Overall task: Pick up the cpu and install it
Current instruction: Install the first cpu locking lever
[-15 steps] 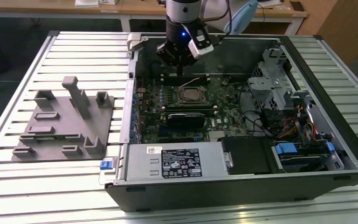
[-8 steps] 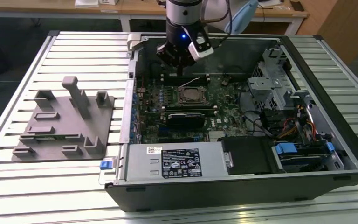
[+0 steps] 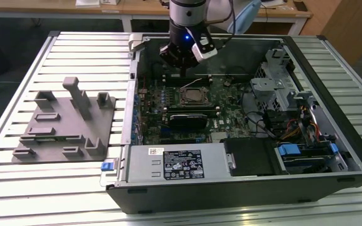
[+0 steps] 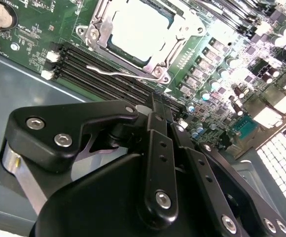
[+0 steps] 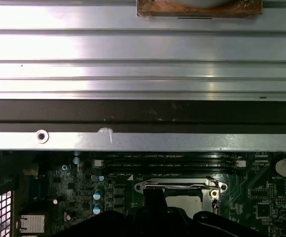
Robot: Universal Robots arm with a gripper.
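Cpu (image 4: 135, 27) is seen seated in the socket (image 4: 96, 34) on the mobo (image 4: 29, 49), silvery top up, w/ the metal frame round it. A wire lever (image 4: 118, 73) lies along the socket edge, next to the RAM slots (image 4: 84, 66). In the exterior view the cpu (image 3: 192, 96) sits near the middle of the open case (image 3: 244, 190), which is laid on its side on the slatted worktop (image 3: 43, 197).

Gripper (image 4: 155, 101) is held above the board, just off the socket on the RAM-slot side, apart from the cpu. Its fingers are seen drawn together, tips meeting, w/ nothing btwn them. In the exterior view the gripper (image 3: 182, 66) hangs over the part of the board beyond the socket, farther from the camera.

In the first wrist view the cpu (image 5: 185, 201) is partly hidden by the gripper's black body; the case wall (image 5: 143, 140) runs beyond it.

A grey fixture (image 3: 68, 127) lies on the worktop at the exterior view's left, apart from the case. A PSU (image 3: 177, 162) is fitted at the case's near edge.
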